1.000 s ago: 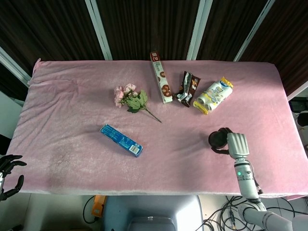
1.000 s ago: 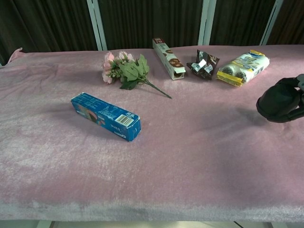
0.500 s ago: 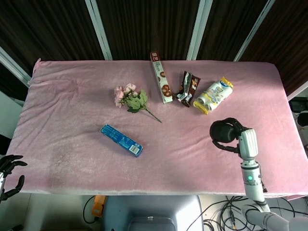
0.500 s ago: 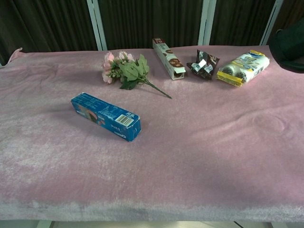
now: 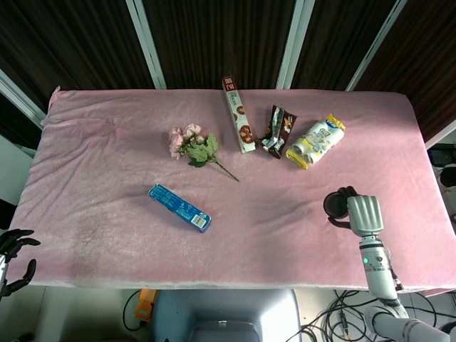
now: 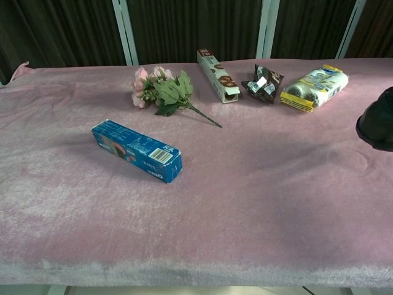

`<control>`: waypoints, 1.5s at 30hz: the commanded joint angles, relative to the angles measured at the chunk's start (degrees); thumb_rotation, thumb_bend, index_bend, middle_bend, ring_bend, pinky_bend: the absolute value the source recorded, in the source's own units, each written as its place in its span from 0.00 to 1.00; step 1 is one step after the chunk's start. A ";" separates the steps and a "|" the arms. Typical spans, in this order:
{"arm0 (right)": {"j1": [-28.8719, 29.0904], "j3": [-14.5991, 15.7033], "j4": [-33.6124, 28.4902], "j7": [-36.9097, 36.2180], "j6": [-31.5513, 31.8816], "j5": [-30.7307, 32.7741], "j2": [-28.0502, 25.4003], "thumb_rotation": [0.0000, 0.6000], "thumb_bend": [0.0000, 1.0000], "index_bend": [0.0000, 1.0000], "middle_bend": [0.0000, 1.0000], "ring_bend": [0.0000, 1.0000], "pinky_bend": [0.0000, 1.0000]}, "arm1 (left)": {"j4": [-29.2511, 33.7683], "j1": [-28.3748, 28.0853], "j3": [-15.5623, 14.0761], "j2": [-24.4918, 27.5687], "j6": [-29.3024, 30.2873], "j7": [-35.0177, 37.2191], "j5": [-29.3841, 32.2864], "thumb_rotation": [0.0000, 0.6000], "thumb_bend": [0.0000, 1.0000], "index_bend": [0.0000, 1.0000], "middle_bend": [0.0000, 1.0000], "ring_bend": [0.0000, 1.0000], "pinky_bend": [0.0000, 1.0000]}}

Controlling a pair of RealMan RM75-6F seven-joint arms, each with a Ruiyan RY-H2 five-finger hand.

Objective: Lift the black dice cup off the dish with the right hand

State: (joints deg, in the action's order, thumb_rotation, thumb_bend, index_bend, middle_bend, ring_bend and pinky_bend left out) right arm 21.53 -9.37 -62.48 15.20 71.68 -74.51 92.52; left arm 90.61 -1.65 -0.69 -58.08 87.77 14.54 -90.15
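Fingers of the right hand (image 5: 354,211) were wrapped around the black dice cup (image 5: 335,205), which was held at about four o'clock above the pink tablecloth (image 5: 107,157), near its edge. In the chest view the cup showed as a dark shape at the three o'clock edge. The left hand (image 5: 14,258), off the table at eight o'clock, held nothing, fingers spread.
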 commanded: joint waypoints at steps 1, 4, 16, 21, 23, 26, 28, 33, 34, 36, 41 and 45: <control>-1.02 -2.07 -3.60 -10.43 3.09 -2.66 -1.01 1.00 0.22 0.75 0.66 0.78 0.90 | 0.00 0.01 0.00 0.00 0.02 0.01 0.00 1.00 0.47 0.39 0.24 0.16 0.47; -0.94 -1.98 0.56 -26.00 10.18 -9.34 1.21 1.00 0.22 0.75 0.66 0.78 0.90 | 0.01 -0.01 -0.01 0.00 0.04 0.00 -0.04 1.00 0.47 0.39 0.24 0.16 0.47; 0.16 -2.63 16.35 -51.79 23.47 -15.75 8.62 1.00 0.22 0.75 0.66 0.78 0.90 | -0.03 -0.05 -0.04 -0.02 0.03 -0.10 -0.11 1.00 0.47 0.39 0.24 0.16 0.47; 0.30 -0.47 16.54 -48.66 16.97 -14.50 7.46 1.00 0.22 0.75 0.66 0.78 0.90 | 0.03 -0.02 -0.08 -0.02 0.01 -0.16 -0.07 1.00 0.47 0.39 0.24 0.16 0.47; 0.22 0.17 14.97 -45.49 13.31 -13.29 6.30 1.00 0.22 0.75 0.66 0.78 0.90 | 0.03 -0.03 -0.08 -0.01 -0.06 -0.18 0.00 1.00 0.47 0.39 0.24 0.16 0.47; 0.34 1.11 10.50 -38.41 6.59 -10.89 3.59 1.00 0.22 0.75 0.66 0.78 0.90 | 0.10 -0.04 -0.11 0.00 -0.06 -0.23 -0.07 1.00 0.47 0.39 0.24 0.16 0.47; 0.70 1.67 7.37 -33.84 2.07 -9.21 1.83 1.00 0.22 0.74 0.66 0.76 0.90 | 0.11 -0.07 -0.13 -0.01 -0.10 -0.31 -0.12 1.00 0.47 0.39 0.24 0.16 0.47; 1.94 2.00 3.61 -27.00 -4.57 -6.35 -0.02 1.00 0.22 0.73 0.66 0.72 0.87 | 0.11 -0.06 -0.09 0.03 -0.15 -0.18 0.06 1.00 0.47 0.39 0.24 0.16 0.47; 2.16 1.85 3.70 -25.90 -5.08 -5.92 0.27 1.00 0.22 0.73 0.66 0.72 0.87 | 0.07 -0.06 -0.04 0.05 -0.11 -0.07 0.12 1.00 0.47 0.39 0.24 0.16 0.47; 2.46 1.65 4.26 -24.68 -5.63 -5.40 0.90 1.00 0.22 0.73 0.66 0.72 0.87 | 0.03 -0.02 -0.04 0.07 -0.03 0.07 0.11 1.00 0.47 0.39 0.24 0.16 0.47; 2.99 1.86 5.40 -23.34 -7.91 -4.38 1.81 1.00 0.22 0.63 0.61 0.66 0.78 | -0.12 0.02 -0.03 0.09 0.10 0.43 0.05 1.00 0.47 0.39 0.24 0.16 0.47; 2.99 1.92 6.23 -23.48 -8.09 -4.25 2.19 1.00 0.22 0.48 0.50 0.54 0.65 | -0.21 0.05 -0.02 0.10 0.16 0.68 0.07 1.00 0.47 0.39 0.24 0.16 0.47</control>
State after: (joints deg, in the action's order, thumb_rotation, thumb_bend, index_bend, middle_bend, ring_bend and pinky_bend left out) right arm 24.51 -7.46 -56.33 -8.23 63.57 -78.78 94.64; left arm 90.41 -1.61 -0.70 -57.98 87.93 15.21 -90.08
